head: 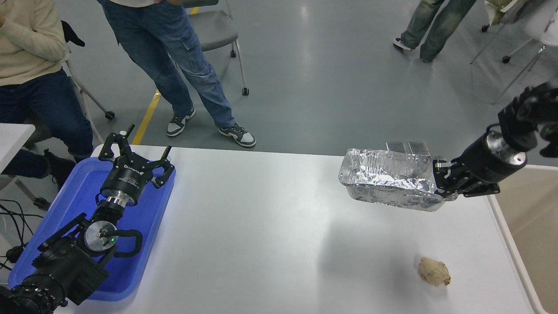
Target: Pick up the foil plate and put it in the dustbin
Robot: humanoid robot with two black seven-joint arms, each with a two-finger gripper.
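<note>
Right black gripper (444, 185) is clamping one short end of the shiny silver crinkled foil plate (389, 178), a rectangular tray with raised sides and rolled rim. The plate is hanging in the air above the white table (261, 226), over its far right part, with its shadow falling on the tabletop below. It is cantilevering out to the left from the jaws, roughly level, open side up.

The large beige plastic dustbin (529, 218) is sitting just off the table's right edge; only its pale rim and part of the inside are showing. The plate is not over it yet.

Left black gripper (130, 153) is resting over the shallow blue plastic tray (72, 205) at the table's left edge, fingers spread wide, holding nothing.

A small crumpled brown paper ball (433, 271) is lying near the table's near right corner, well apart from the plate.

Risks, as judged:
- Thin foil pinched at one end only: the wall may be buckling or tearing under the plate's own weight, so the plate droops or slips free.
- A quick swing toward the bin may be flexing the foil and loosening the hold.
- Releasing too early would land the plate on the table's right edge or the bin rim, not inside.
- A low sweep could be knocking the paper ball.

People (174, 56) are standing and sitting beyond the table's far edge, clear of the arm.
</note>
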